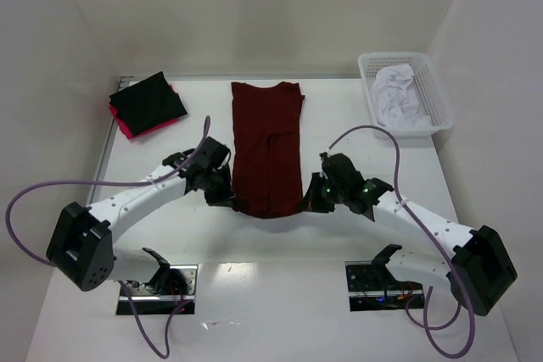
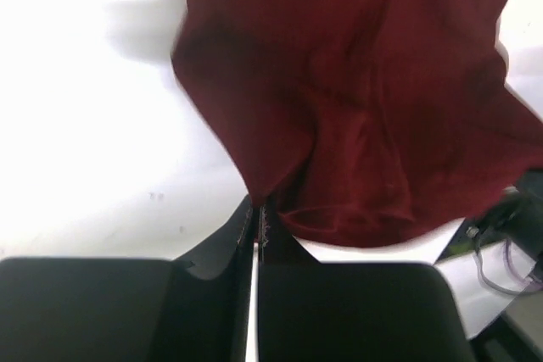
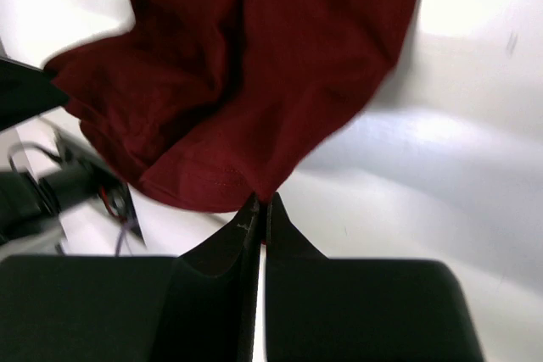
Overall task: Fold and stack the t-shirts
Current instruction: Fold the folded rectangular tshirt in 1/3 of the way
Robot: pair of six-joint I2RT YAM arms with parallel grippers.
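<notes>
Now the maroon shirt [image 1: 267,150] lies as a long strip mid-surface, its near hem bunched. The left pincer [image 2: 257,207] is clamped on its near-left corner and the right pincer [image 3: 260,203] on its near-right corner. A black shirt [image 1: 148,101] sits folded on a pink one [image 1: 127,128] at far left.

Maroon t-shirt: you have it [image 1: 267,146] lying mid-table [image 1: 280,311], dark red plain cloth folded lengthwise into a long narrow strip, collar at the far end, hem nearest the arm bases.
Maroon surface: mostly flat, with one lengthwise crease down the middle and soft wrinkles toward the hem.
Maroon hem: bunched and raised off the surface, its left corner pinched in your left gripper [image 2: 257,209] and its right corner in your right gripper [image 3: 260,203].
Black t-shirt: folded square [image 1: 151,101] at far left, slightly skewed.
Pink t-shirt: folded [image 1: 127,129] directly under the black one, only its near-left edge showing.
</notes>
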